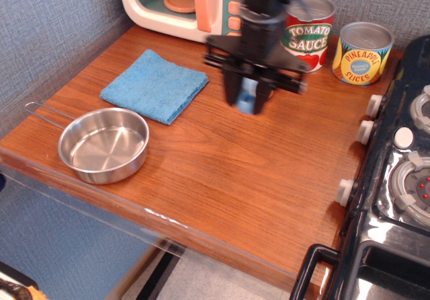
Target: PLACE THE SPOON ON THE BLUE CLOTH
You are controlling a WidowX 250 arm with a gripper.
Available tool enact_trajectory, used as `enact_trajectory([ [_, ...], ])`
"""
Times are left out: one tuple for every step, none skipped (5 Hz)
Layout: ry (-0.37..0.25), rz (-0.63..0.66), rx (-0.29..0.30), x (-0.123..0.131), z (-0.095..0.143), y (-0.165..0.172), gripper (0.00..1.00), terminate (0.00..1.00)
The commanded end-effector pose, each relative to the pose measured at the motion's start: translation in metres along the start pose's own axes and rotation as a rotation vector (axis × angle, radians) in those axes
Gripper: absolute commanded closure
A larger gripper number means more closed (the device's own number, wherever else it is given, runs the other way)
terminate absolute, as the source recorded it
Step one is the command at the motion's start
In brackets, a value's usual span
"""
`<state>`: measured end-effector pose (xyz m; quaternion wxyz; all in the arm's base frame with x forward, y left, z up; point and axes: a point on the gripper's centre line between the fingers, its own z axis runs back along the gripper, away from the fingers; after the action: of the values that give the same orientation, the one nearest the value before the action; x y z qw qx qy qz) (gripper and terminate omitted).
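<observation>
My gripper [247,100] hangs above the middle back of the wooden table, blurred by motion, its jaws shut on the spoon [249,99]. Only the spoon's light-blue handle shows between the black fingers; its bowl is hidden. The blue cloth [154,85] lies flat at the back left of the table, to the left of the gripper and apart from it.
A steel pan [104,144] with a wire handle sits at the front left. A toy microwave [185,4] stands at the back. A tomato sauce can [308,31] and a pineapple can [363,52] stand at the back right. A black toy stove [396,179] borders the right edge.
</observation>
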<state>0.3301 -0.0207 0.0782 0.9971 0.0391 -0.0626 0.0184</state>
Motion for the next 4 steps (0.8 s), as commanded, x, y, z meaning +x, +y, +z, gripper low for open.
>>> enact_trajectory([
  [-0.020,-0.030,0.074,0.015,0.019,0.076,1.00,0.00],
  [0.010,-0.046,0.096,0.015,0.019,0.101,1.00,0.00],
  [0.037,-0.104,0.096,0.017,0.013,0.117,1.00,0.00],
  [0.051,-0.155,0.083,0.018,0.004,0.129,1.00,0.00],
])
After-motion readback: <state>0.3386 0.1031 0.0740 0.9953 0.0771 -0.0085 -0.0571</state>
